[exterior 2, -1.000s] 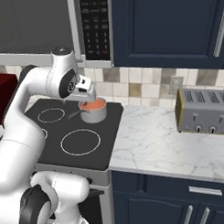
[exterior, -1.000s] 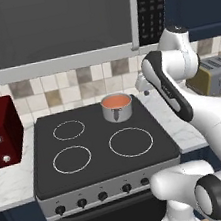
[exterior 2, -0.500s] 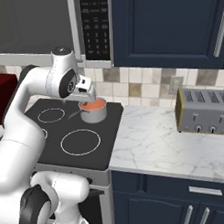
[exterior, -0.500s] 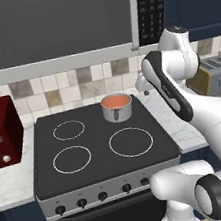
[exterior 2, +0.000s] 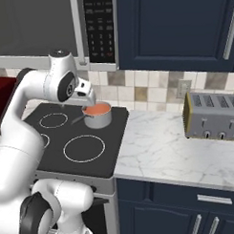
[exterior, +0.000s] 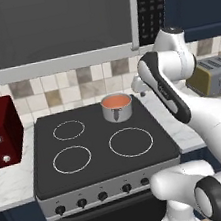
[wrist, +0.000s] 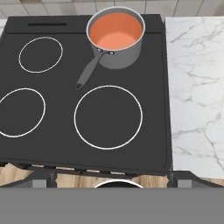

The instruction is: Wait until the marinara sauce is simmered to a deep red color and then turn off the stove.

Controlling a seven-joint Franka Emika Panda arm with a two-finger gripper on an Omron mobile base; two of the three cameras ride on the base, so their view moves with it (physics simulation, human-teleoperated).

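Note:
The marinara sauce [wrist: 116, 30] is a smooth pale orange-red disc inside a steel saucepan [wrist: 127, 57] on the back right ring of the stove [wrist: 57, 74]. The pan's dark handle [wrist: 89, 72] points toward the front of the cooktop. In the side views the sauce [exterior: 116, 101] [exterior 2: 97, 110] has the same orange-red tone. The stove's black knobs [exterior: 81, 203] line its silver front panel. My gripper [exterior 2: 87, 98] hangs open and empty by the stove's front edge, well short of the pan, facing down at the cooktop, touching nothing; it also shows in the side views.
A red microwave [exterior: 0, 135] stands on the counter left of the stove. A large grey microwave [exterior: 58, 24] hangs overhead. A silver toaster [exterior 2: 212, 118] sits on the white marble counter [exterior 2: 158, 151] to the right. Dark blue cabinets are above and below.

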